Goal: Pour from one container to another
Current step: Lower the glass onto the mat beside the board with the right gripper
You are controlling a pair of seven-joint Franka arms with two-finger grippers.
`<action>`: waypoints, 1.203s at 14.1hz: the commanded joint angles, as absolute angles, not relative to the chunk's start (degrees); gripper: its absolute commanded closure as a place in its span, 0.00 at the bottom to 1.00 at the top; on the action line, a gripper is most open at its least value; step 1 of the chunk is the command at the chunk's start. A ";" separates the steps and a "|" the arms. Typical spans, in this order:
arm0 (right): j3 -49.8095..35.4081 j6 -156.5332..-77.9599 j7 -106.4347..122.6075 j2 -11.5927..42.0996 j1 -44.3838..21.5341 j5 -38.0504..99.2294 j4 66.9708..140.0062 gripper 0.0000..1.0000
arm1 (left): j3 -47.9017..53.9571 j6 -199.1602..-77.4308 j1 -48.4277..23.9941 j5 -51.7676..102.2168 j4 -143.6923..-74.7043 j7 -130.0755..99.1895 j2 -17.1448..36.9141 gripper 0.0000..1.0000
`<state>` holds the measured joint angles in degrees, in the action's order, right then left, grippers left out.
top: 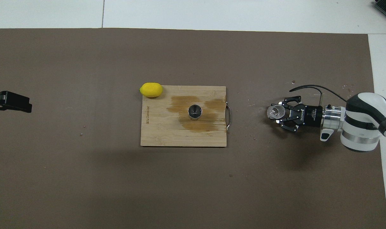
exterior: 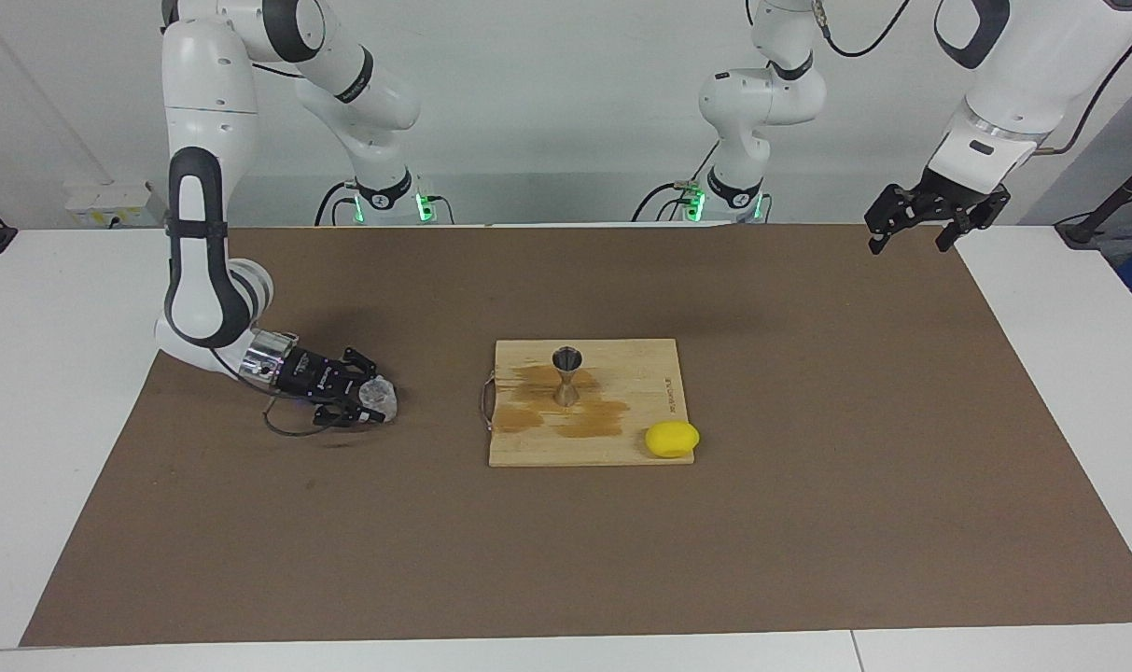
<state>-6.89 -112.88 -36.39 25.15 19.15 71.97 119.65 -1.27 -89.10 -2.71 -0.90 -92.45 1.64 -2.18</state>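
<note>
In the facing view, the right gripper (exterior: 371, 403) is lying low toward the right arm's end of the bench (exterior: 808, 523), its jaws pinching the clear glass cup (exterior: 379, 399) from the side. The cutting board (exterior: 586, 402) is the landmark: the jigger (exterior: 566, 375) is standing upright on it, and the cup is sitting well apart from the board, off its wire-handle edge, at about the jigger's depth. The right gripper is likely about to open and let go of the cup where it is — the right arm is clearly the nearer one. A lemon (exterior: 672, 439) is resting at the board's corner away from the robots. The left gripper (exterior: 935, 217) is waiting high over the left arm's end, jaws spread, holding nothing.

In the overhead view, the cup (top: 275, 111) is showing its mouth upward, the right gripper (top: 280, 113) closed on it, fingers pointing toward the board (top: 161, 133). Brown stains are spreading around the jigger (top: 194, 111) — nothing is standing between cup and jigger. The lemon (top: 151, 89) is touching the board's corner. Only the left gripper's (top: 19, 105) tip is showing.
</note>
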 commanded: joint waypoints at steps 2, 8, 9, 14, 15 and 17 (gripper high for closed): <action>-7.47 -113.73 -34.98 25.22 19.95 70.93 119.71 0.31 | -1.76 -88.42 -3.43 -1.58 -93.08 1.14 -3.16 0.00; -7.47 -113.03 -35.07 25.22 20.21 70.84 119.79 0.00 | -1.76 -88.42 -3.43 -1.58 -93.08 1.14 -3.16 0.00; -7.47 -112.77 -35.07 25.14 20.21 70.84 119.71 0.00 | -1.76 -88.42 -3.43 -1.58 -93.08 1.14 -3.16 0.00; -7.47 -109.26 -34.80 24.61 20.22 70.75 120.32 0.00 | -1.76 -88.42 -3.43 -1.58 -93.08 1.14 -3.16 0.00; -7.38 -108.12 -34.80 24.52 20.21 70.75 120.32 0.00 | -1.76 -88.42 -3.43 -1.58 -93.08 1.14 -3.16 0.00; -7.38 -106.53 -34.80 24.35 20.30 70.66 120.41 0.00 | -1.76 -88.42 -3.43 -1.58 -93.08 1.14 -3.16 0.00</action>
<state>-6.89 -108.10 -36.38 25.16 19.21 71.78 119.66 -1.27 -89.10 -2.71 -0.90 -92.45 1.64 -2.19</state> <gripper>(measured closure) 0.000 0.000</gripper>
